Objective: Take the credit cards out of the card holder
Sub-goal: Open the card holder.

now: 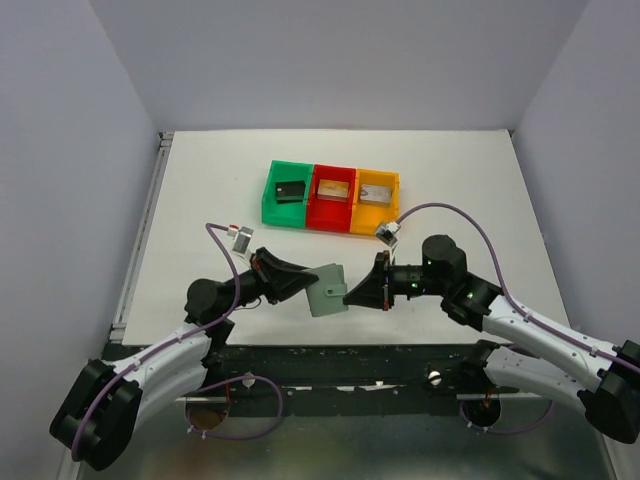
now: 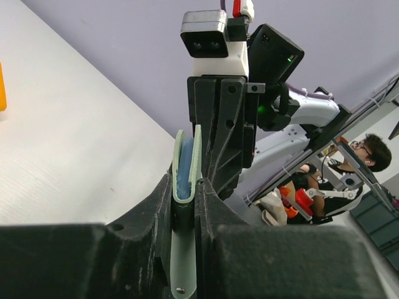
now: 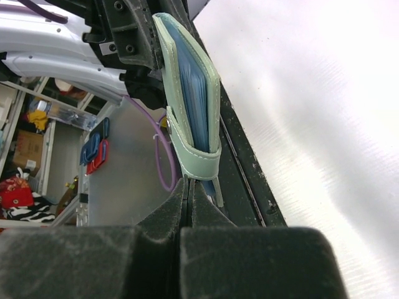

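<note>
The pale grey-green card holder (image 1: pixel 326 290) is up off the tabletop near the middle of its near edge, on edge and folded nearly shut, with light blue lining showing inside. Three credit cards lie flat toward the far edge: a black card (image 1: pixel 291 190) in the green bin (image 1: pixel 283 213), a golden-tan card (image 1: pixel 334 188) in the red bin (image 1: pixel 330 221), and a silvery-grey card (image 1: pixel 376 191) in the yellow bin (image 1: pixel 372 221).

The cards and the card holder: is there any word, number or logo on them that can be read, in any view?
No text is readable here.
On the black card: no print can be made out.
On the golden-tan card: print too small and blurred to read.
On the silvery-grey card: print too small and blurred to read.
On the card holder: no text shows in any view.
</note>
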### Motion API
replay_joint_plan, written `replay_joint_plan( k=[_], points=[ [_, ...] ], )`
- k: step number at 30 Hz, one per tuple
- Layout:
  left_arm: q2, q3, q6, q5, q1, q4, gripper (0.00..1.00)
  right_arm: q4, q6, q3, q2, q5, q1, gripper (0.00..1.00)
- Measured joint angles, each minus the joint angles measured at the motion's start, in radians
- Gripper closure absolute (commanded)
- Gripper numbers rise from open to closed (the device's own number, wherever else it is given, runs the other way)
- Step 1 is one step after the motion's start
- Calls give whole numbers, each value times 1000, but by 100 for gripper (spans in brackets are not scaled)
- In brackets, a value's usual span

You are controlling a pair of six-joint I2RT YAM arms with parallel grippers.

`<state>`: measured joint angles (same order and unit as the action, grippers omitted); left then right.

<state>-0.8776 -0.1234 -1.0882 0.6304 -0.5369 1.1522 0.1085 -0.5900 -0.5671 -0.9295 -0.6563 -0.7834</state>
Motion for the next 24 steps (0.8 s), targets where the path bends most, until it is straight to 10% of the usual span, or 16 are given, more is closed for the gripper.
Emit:
replay_joint_plan(
  k=[9, 24],
  points=[
    [130, -43, 66, -10, -2, -220, 100, -109, 35, -31, 0, 57, 0, 44],
    [183, -377, 238, -344, -92, -1003, 100, -558, 172, -428, -18, 531, -135, 43]
  ],
)
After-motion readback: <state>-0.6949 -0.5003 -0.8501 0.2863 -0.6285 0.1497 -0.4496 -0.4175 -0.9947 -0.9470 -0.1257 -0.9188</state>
